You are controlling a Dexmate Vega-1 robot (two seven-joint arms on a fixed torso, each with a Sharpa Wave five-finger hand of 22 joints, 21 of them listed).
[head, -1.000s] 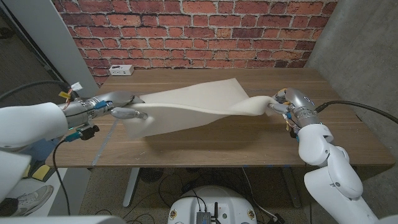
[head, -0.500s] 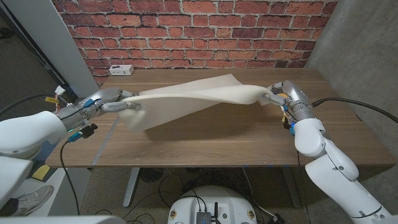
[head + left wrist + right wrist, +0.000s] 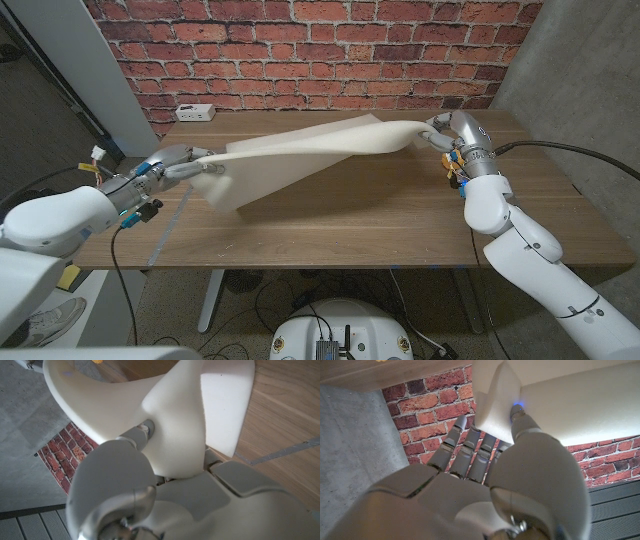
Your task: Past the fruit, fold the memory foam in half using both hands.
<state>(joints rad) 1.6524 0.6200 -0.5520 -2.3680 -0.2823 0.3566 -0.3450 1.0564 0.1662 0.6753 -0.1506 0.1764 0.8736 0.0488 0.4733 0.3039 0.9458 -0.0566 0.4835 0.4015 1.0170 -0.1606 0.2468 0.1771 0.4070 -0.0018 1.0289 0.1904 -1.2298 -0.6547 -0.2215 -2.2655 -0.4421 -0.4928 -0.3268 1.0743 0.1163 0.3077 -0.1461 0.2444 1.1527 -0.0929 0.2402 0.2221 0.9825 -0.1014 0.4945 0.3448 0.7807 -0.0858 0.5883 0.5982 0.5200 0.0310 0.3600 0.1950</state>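
A cream memory foam sheet (image 3: pixel 300 155) hangs stretched above the wooden table (image 3: pixel 380 215), lifted off it. My left hand (image 3: pixel 180 163) grips its left corner, the foam (image 3: pixel 175 425) wrapping over the fingers in the left wrist view. My right hand (image 3: pixel 447 133) pinches the right corner near the table's far right. In the right wrist view the foam corner (image 3: pixel 492 405) sits between thumb and fingers. The sheet's near edge droops toward the table at the left.
A white power strip (image 3: pixel 195 112) lies at the table's far left corner before the brick wall (image 3: pixel 300 50). A grey tape line (image 3: pixel 170 225) runs along the table's left side. A concrete wall stands to the right.
Both hands have carried the foam toward the far side, the right one also higher. The right hand moved most, from the table's right side to near the far right edge; the sheet is now stretched tauter.
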